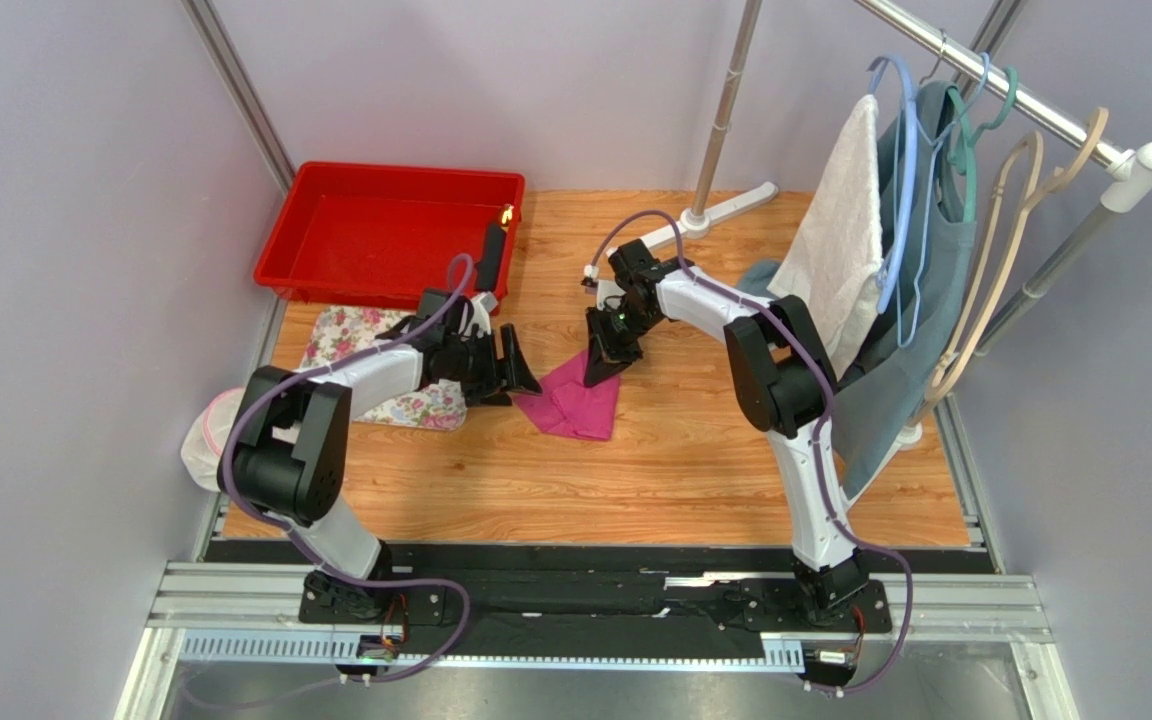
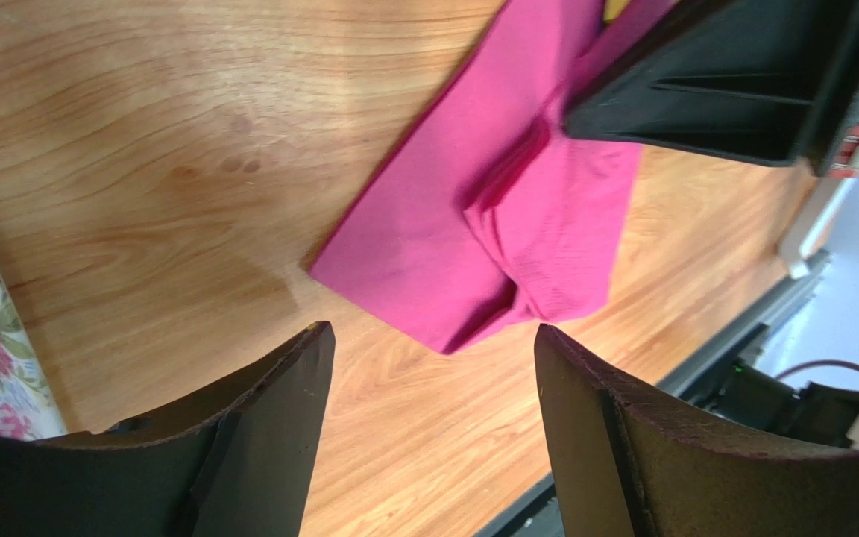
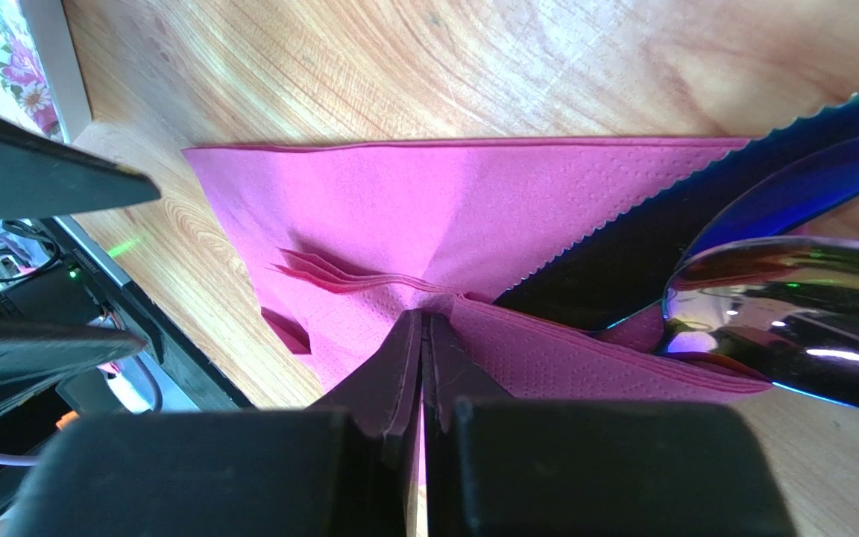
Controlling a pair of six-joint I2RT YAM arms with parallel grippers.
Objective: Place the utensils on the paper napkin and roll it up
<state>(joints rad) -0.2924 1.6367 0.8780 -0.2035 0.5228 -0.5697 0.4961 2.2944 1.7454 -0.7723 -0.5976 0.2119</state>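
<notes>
The right end effector [image 3: 423, 330] is clenched on a raised fold of the paper napkin [image 3: 400, 213], with the magenta layers caught between its fingers. The utensils [image 3: 787, 297] lie on the sheet just to the right of those fingers. The left end effector [image 2: 432, 358] is released, its fingers spread, and a napkin corner rests on the bench [image 2: 143, 168] just ahead of its tips.

Magenta napkin [image 1: 575, 402] folded, creased, flat on table [image 1: 687, 465]; purplish metallic utensils [image 3: 781, 302] lie on it, one side.
</notes>
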